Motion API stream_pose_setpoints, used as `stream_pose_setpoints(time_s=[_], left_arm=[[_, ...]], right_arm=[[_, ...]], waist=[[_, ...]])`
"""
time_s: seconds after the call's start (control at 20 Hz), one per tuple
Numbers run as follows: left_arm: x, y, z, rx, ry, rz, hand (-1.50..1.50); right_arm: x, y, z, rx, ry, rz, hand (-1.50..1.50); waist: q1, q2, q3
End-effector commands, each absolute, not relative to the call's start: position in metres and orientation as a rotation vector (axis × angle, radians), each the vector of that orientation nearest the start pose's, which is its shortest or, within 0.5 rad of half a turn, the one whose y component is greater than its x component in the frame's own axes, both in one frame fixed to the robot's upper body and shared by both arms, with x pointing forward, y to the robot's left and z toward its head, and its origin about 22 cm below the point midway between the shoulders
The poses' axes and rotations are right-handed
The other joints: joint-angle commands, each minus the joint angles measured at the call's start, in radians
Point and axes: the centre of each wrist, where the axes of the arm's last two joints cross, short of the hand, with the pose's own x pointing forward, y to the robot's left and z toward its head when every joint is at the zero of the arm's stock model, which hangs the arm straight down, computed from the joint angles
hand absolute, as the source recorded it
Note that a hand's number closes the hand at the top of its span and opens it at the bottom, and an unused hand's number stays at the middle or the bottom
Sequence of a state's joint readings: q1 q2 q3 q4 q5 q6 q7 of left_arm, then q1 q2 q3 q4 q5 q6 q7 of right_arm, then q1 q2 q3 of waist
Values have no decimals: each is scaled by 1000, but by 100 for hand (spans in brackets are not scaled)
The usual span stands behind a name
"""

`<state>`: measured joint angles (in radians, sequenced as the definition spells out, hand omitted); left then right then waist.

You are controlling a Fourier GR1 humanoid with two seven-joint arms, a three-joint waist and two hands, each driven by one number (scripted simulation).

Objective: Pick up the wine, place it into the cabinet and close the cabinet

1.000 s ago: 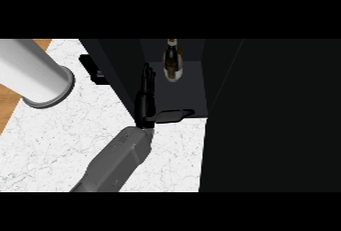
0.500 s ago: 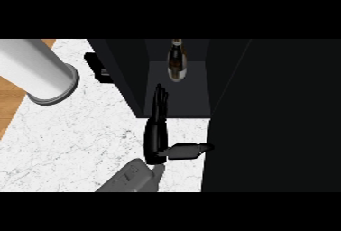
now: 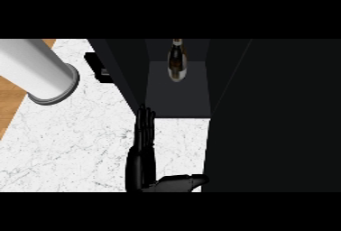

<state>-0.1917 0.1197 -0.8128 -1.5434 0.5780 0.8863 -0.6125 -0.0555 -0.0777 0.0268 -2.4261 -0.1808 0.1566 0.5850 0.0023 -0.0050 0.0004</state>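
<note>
The wine bottle (image 3: pixel 177 64) stands upright inside the black cabinet (image 3: pixel 178 97), on its dark floor near the back. Nothing touches it. My left hand (image 3: pixel 142 151) is below the cabinet's front edge, over the white counter, open with straight fingers pointing at the cabinet and the thumb sticking out to the right. It holds nothing. A white cylinder with a grey rim stands at the upper left. A small black object shows beside it, partly hidden by the cabinet's left wall.
The white marble counter (image 3: pixel 73 144) fills the lower left, with a strip of wooden floor (image 3: pixel 12 97) beyond its left edge. A broad black panel (image 3: pixel 279 117) rises along the right side of the cabinet's opening.
My left hand has drawn back from the cabinet's opening toward the lower edge, away from the bottle. The bottle stays inside the cabinet. The white cylinder has not moved.
</note>
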Motion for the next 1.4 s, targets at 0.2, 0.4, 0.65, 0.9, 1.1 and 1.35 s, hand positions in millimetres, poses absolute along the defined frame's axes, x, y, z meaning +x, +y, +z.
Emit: stream_pose_setpoints(time_s=[0.2, 0.4, 0.65, 0.9, 1.1, 1.35], left_arm=[[158, 109, 34, -149, -1913, 244, -150], [137, 114, 35, -216, -1924, 189, -150], [124, 141, 49, -251, -1901, 162, -150], [111, 155, 39, -243, -1919, 140, -150], [125, 181, 56, -234, -1936, 164, -150], [124, 220, 58, -201, -1951, 181, -150]], right_arm=[[160, -233, 208, 296, -1895, 313, -150], [152, -219, 211, 380, -1845, 373, 150], [135, -211, 198, 376, -1814, 446, 150], [133, -225, 200, 396, -1802, 504, 150], [134, -206, 188, 549, -1686, 464, 150], [116, -200, 193, 604, -1632, 486, 150]], waist=[[3, 2, 0], [4, 1, -1], [-1, 1, 0], [-3, 2, 0], [-3, 1, 0], [2, -1, -2]])
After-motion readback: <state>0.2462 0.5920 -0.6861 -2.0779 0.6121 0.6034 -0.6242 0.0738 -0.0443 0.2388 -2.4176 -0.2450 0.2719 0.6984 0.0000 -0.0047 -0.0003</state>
